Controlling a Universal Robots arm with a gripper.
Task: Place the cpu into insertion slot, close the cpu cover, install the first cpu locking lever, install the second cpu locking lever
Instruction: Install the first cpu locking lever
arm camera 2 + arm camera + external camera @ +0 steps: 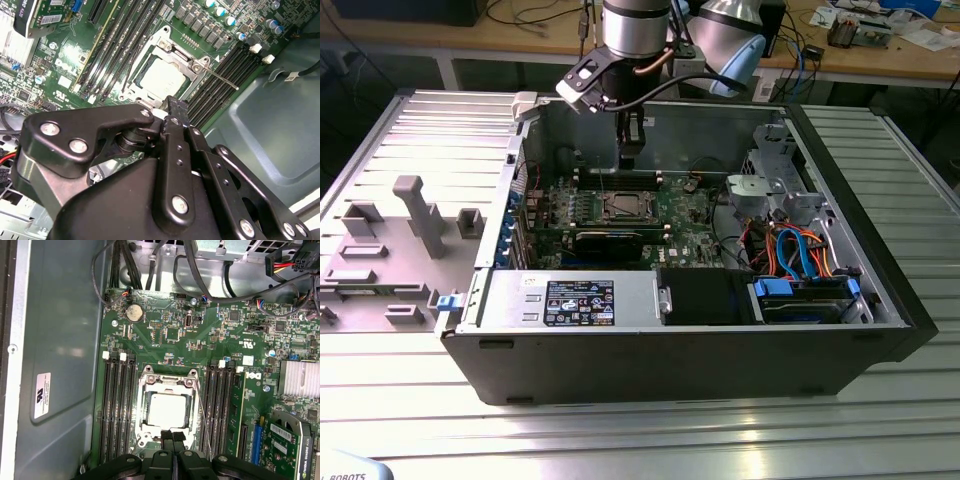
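The cpu point(167, 410) lies flat in the insertion slot point(143, 439) on the green motherboard, its silver-grey top showing through the window of the cpu cover point(165, 381). The cover's metal frame lies down around the chip. A thin locking lever point(202, 410) runs along one side of the socket and angles slightly away from it; the second wrist view shows the same lever point(222, 79) sticking out past the cpu point(161, 77). My gripper point(173, 436) hangs just above the socket's edge, shut, with nothing between its fingers. In the exterior view the gripper point(629, 158) is above the socket point(622, 207).
Black memory slots point(116, 410) flank the socket on both sides. A graphics card point(610, 240) and a finned heat sink point(299, 377) lie nearby. Cables point(790, 250) and a drive cage point(770, 185) fill the exterior view's right. Case walls point(670, 130) enclose the board. A grey fixture point(415, 215) stands outside.
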